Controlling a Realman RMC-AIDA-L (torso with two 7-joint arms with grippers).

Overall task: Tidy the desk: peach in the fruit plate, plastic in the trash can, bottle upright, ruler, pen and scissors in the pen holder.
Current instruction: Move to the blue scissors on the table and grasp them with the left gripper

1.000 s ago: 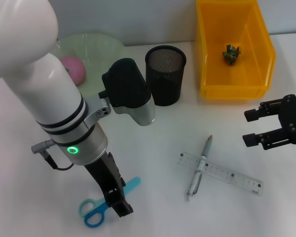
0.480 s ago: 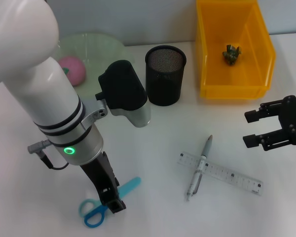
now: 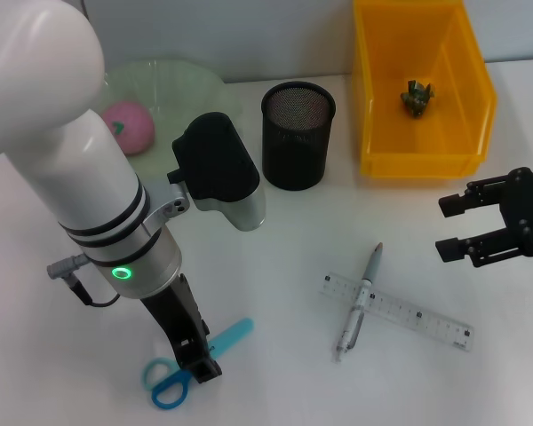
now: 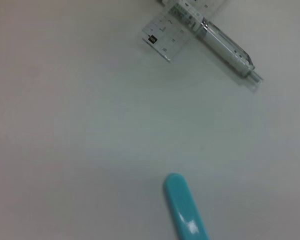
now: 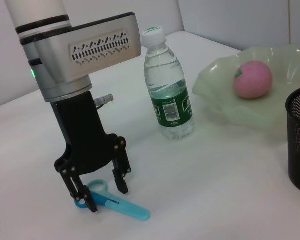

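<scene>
Blue scissors [image 3: 171, 380] lie near the table's front, their blade tip [image 4: 184, 211] showing in the left wrist view. My left gripper [image 5: 108, 198] stands open just above them, one finger on each side of the scissors [image 5: 124, 208]. The pen [image 3: 359, 302] lies across the clear ruler [image 3: 409, 316] at mid-table. A pink peach [image 3: 124, 127] rests in the green fruit plate [image 3: 191, 82]. The water bottle [image 5: 167, 90] stands upright. Crumpled plastic [image 3: 417, 98] sits in the yellow bin [image 3: 373, 106]. My right gripper [image 3: 444, 228] hovers open at the right.
The black mesh pen holder [image 3: 298, 133] stands at the back centre, between the plate and the yellow bin. In the head view my left arm hides the bottle. White tabletop lies between the scissors and the ruler.
My left arm has shifted a little to the left, bringing its gripper over the scissors' pivot. The right arm has not moved.
</scene>
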